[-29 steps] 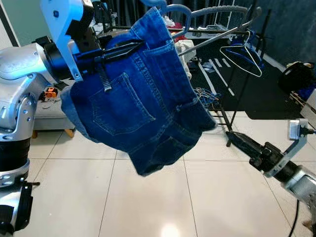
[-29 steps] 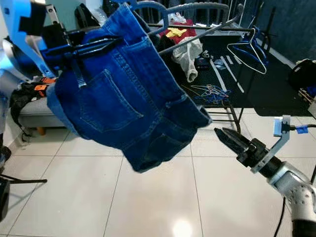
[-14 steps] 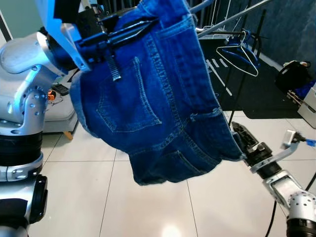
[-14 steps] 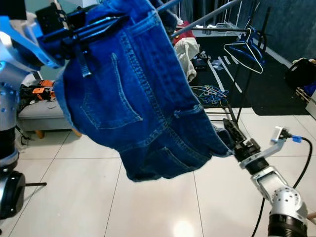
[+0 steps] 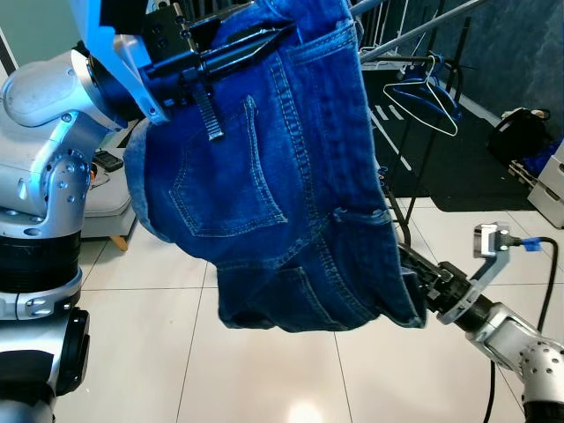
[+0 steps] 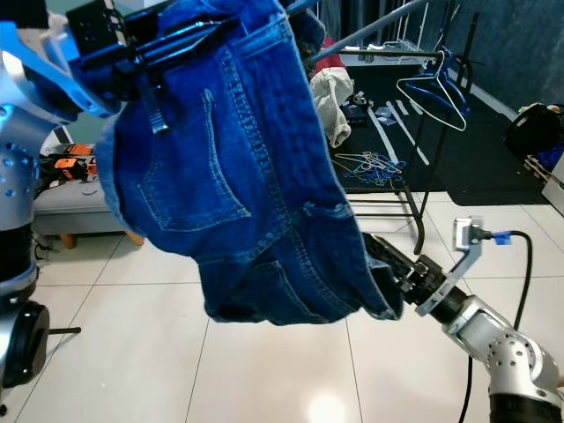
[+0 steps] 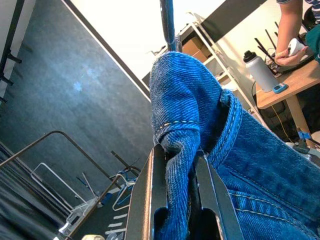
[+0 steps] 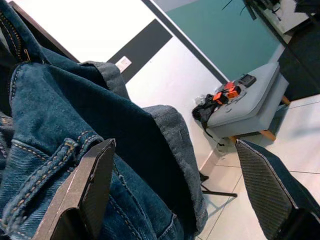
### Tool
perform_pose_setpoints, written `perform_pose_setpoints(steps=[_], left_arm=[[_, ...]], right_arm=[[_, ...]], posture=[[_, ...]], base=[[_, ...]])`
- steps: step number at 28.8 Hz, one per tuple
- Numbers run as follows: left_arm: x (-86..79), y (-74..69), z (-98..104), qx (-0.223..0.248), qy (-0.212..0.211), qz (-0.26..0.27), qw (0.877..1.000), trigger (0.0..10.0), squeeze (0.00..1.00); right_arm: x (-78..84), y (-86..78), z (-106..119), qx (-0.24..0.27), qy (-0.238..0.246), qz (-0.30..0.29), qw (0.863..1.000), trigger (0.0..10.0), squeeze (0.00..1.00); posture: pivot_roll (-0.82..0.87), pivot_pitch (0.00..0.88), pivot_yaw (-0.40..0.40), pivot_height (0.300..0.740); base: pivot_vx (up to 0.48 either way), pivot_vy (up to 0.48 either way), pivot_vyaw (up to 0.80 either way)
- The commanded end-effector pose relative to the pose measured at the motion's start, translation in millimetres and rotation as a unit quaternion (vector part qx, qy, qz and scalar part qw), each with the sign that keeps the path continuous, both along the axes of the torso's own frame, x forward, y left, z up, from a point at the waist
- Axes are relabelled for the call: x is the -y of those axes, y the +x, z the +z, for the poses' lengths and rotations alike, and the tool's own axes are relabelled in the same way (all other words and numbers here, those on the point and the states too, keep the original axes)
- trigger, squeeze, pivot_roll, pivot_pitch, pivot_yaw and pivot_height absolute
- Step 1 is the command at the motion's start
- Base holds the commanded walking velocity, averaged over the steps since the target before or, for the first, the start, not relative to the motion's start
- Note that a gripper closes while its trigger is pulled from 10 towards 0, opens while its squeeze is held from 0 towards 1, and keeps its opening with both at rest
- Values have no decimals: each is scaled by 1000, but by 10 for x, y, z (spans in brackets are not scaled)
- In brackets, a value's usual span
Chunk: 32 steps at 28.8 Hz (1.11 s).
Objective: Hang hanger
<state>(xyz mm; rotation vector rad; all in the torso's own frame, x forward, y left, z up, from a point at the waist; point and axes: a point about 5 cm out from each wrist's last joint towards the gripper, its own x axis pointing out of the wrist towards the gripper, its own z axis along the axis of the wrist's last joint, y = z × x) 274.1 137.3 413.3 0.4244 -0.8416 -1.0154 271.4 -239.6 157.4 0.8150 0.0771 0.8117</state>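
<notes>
Left gripper (image 7: 172, 200) raised, fingers clamped; right gripper (image 8: 175, 195) low (fingers spread wide).

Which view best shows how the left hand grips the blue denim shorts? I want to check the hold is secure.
The left wrist view: the left hand has both black fingers pinching a fold of the blue denim shorts. Both eye views show the hand raised at the waistband with the shorts hanging below. The right wrist view shows denim, not that grip.
</notes>
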Motion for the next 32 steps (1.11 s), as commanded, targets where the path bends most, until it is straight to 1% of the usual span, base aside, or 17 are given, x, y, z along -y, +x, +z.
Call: perform_pose_setpoints(steps=[1,4,6,9,10,11,13,15,17,18,19,20,21,23,28,31,32], left_arm=[[46,-53,75,21,-13,-12,1000,0,0],[51,-48,73,21,-12,-14,1000,0,0],[51,-48,73,21,-12,-14,1000,0,0],[53,-41,69,21,-12,-14,1000,0,0],[53,-41,69,21,-12,-14,1000,0,0],[54,-38,67,21,-11,-14,1000,0,0],[54,-38,67,21,-11,-14,1000,0,0],[56,-37,66,20,-9,-15,1000,0,0],[56,-37,66,20,-9,-15,1000,0,0],[55,-36,65,20,-9,-15,1000,0,0],[55,-36,65,20,-9,-15,1000,0,0],[54,-36,65,20,-8,-16,1000,0,0],[54,-36,65,20,-8,-16,1000,0,0],[51,-38,61,19,-7,-16,1000,0,0],[51,-40,58,19,-7,-17,1000,0,0],[51,-40,58,19,-7,-17,1000,0,0],[53,-42,57,19,-7,-18,1000,0,0]], right_arm=[[10,-33,32,14,-8,4,1000,10000,0],[6,-94,83,33,-8,21,999,10000,0],[6,-94,83,33,-8,21,999,10000,0],[3,-192,117,48,-14,54,997,10000,0],[3,-192,117,48,-14,54,997,10000,0],[35,-235,121,50,-20,66,996,10000,0],[35,-235,121,50,-20,66,996,10000,0],[143,-290,129,47,-36,77,995,10000,0],[143,-290,129,47,-36,77,995,10000,0],[199,-303,146,46,-42,77,995,10000,0],[199,-303,146,46,-42,77,995,10000,0],[249,-327,171,47,-52,80,994,10000,0],[249,-327,171,47,-52,80,994,10000,0],[297,-389,191,47,-73,97,991,10000,0],[318,-418,179,42,-91,102,990,10000,0],[318,-418,179,42,-91,102,990,10000,0],[332,-415,161,36,-103,98,989,10000,0]], posture=[[-155,0,6,740],[-155,0,8,740],[-155,0,8,740],[-152,0,5,740],[-152,0,5,740],[-152,0,7,740],[-152,0,7,740],[-151,0,5,740],[-151,0,5,740],[-151,0,4,740],[-151,0,4,740],[-151,0,4,740],[-151,0,4,740],[-151,0,5,740],[-151,0,5,740],[-151,0,5,740],[-153,0,5,740]], base=[[0,0,0],[0,0,0],[0,0,0],[0,0,0],[0,0,0],[0,0,0],[0,0,0],[0,0,0],[0,0,0],[0,0,0],[0,0,0],[0,0,0],[0,0,0],[0,0,0],[0,0,0],[0,0,0],[0,0,0]])
